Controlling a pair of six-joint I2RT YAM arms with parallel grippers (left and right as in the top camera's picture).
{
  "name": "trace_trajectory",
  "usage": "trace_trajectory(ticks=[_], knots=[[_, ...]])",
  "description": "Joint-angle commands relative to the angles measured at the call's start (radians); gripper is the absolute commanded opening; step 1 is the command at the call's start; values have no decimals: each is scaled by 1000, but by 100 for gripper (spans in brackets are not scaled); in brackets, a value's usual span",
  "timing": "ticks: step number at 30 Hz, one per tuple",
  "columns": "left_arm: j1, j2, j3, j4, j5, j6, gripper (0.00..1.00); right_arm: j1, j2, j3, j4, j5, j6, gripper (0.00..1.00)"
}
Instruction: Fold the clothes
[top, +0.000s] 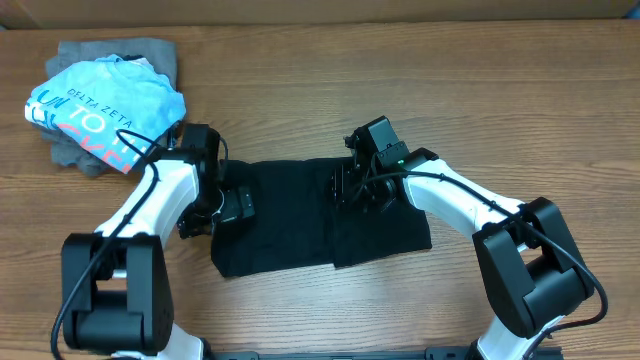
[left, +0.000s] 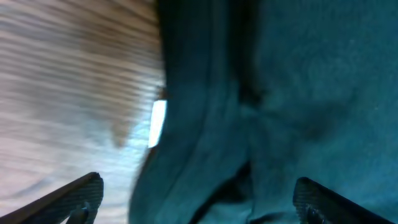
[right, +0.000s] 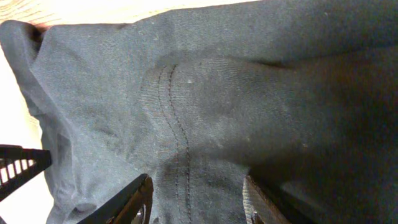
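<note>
Between the wide-spread fingers of the left gripper (left: 199, 202) lies the black T-shirt (left: 280, 93) edge, its white label (left: 158, 122) just beside bare wood. The right gripper (right: 198, 205) straddles a stitched ridge mid-shirt. Fabric soft, matte, wrinkled, a rough rectangle at the centre of the wooden table (top: 500, 90). Open wood all round; blue printed shirt (top: 105, 110) on grey garment (top: 150, 52), well apart, far-left corner.

We log this as a robotics lab bench. Wood-grain bench (top: 300, 110). Left arm (top: 150, 205) and right arm (top: 450, 200), white with black joints and loose cables, are based at the near edge. Spare laundry pile (top: 105, 115) sits at the far-left corner.
</note>
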Motion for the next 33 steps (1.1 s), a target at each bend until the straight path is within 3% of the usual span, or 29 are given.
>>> trace_trajectory(ticks=[1, 10, 15, 19, 21, 26, 33], knots=[[1, 75, -5, 15, 55, 51, 100, -2, 2, 11, -3, 17, 2, 50], [1, 240, -5, 32, 100, 230, 96, -2, 2, 11, -4, 17, 1, 50], [1, 281, -5, 37, 116, 249, 82, -2, 2, 11, -4, 17, 1, 50], [0, 283, -5, 58, 173, 286, 61, -2, 2, 11, -4, 17, 1, 51], [1, 283, -5, 60, 189, 293, 55, -2, 2, 11, -4, 16, 1, 50], [1, 283, -5, 59, 193, 309, 53, -4, 2, 11, -10, 17, 0, 51], [1, 283, -5, 67, 292, 388, 72, -56, 1, 12, -51, -5, 2, 51]])
